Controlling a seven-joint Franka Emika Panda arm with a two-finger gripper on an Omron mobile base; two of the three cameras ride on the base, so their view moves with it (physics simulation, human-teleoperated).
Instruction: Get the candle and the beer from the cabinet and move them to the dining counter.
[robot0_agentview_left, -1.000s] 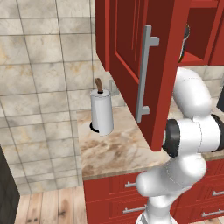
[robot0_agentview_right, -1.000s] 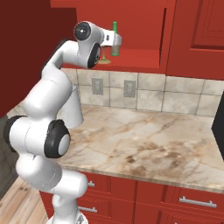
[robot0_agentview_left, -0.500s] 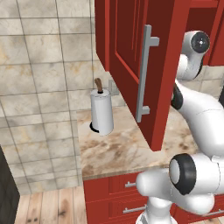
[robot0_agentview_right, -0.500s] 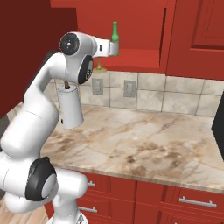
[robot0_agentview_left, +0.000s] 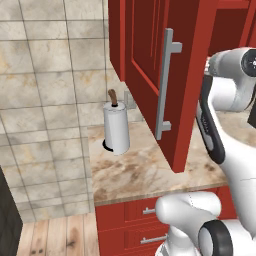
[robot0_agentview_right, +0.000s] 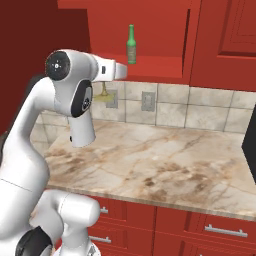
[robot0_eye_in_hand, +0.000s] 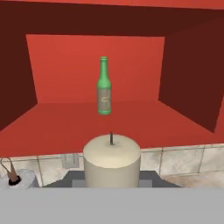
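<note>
- The candle (robot0_eye_in_hand: 112, 159) is sitting dead centre at the bottom of my hand view, cream top and dark wick facing up at me, so it's right where the jaws are. In the right base view I'm seeing its brass holder (robot0_agentview_right: 103, 92) hanging just below the white wrist, in front of the tiled backsplash.
- The fingers themselves are hiding behind the wax, but the gripper (robot0_eye_in_hand: 112, 183) is looking clamped on the candle, jaws pinched in on either side of it.
- The candle is sitting out in front of the cabinet (robot0_eye_in_hand: 94, 70) opening, off the shelf, with the shelf's front edge running just behind it.
- The beer (robot0_eye_in_hand: 103, 86) is standing upright on the red shelf, roughly mid-depth, well apart from the candle and straight beyond it. Same bottle (robot0_agentview_right: 131, 45) is showing up in the right base view, back from the shelf's front lip.
- The open cabinet door (robot0_agentview_left: 165, 75) is jutting out on the arm's left with its long silver handle (robot0_agentview_left: 165, 90), close beside the forearm.
- Below, the marbled counter (robot0_agentview_right: 165, 165) is mostly bare; a paper towel roll (robot0_agentview_left: 116, 129) is standing by the wall to the left, under the door.
</note>
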